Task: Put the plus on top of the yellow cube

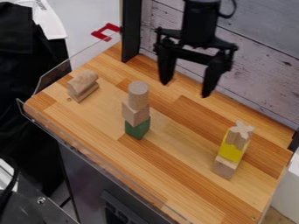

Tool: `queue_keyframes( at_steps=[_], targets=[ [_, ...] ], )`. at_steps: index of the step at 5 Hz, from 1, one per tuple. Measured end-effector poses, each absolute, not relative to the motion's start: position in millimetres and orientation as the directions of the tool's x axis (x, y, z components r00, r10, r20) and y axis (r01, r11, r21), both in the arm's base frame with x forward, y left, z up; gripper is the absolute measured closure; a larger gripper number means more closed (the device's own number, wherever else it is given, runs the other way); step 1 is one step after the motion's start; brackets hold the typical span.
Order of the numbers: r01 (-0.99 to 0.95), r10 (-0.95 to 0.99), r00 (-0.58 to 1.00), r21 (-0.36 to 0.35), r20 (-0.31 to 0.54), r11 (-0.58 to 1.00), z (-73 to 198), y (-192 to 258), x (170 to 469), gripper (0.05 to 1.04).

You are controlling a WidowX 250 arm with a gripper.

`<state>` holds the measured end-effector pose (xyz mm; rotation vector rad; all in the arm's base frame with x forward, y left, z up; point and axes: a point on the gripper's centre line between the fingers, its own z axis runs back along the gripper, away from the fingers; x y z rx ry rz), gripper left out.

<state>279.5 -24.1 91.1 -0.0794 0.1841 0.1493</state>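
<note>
Wood-strip tabletop (175, 175), mixed light and darker boards, set at a slant; whitewashed plank wall (262, 57) along its back edge, black post (131, 30) standing at the back near the upper left. Clear plastic panel (55, 78) along the left end. Red piece (105, 31) just beyond the back left corner, beside the post. Black cloth (23, 70) at far left, off the table; dark cabinet front (88, 175) below the near edge.

Black gripper (186, 89) hangs from the top edge, right of centre, over the back part of the table, fingers pointing down and spread wide apart, wall and boards visible between them. Well apart from the plus.

Plus (239, 131): plain wood, upright, cross-shaped end facing up, on top of the yellow cube (231, 152), touching it. Yellow cube sits on a plain wood block (224, 168), which rests on the tabletop. Stack is at the right side.

Second stack near the middle: green block (137, 129) at the bottom, plain wood cube (135, 113) on it, turned a bit, wooden cylinder (138, 95) upright on top. Plain wooden pieces (83, 84) at the left end, grouped together; exact shapes and count hard to tell.
</note>
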Motion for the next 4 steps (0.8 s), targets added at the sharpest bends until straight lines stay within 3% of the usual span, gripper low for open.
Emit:
queue_keyframes(
  at_steps=[2, 4],
  targets=[
    [-0.170, 0.163, 0.969, -0.022, -0.184, 0.985, 87.8, 3.0, 280.4, 0.083],
    [-0.182, 0.174, 0.978, -0.060, -0.119, 0.982, 102.1, 5.0, 278.1, 0.083]
  ],
)
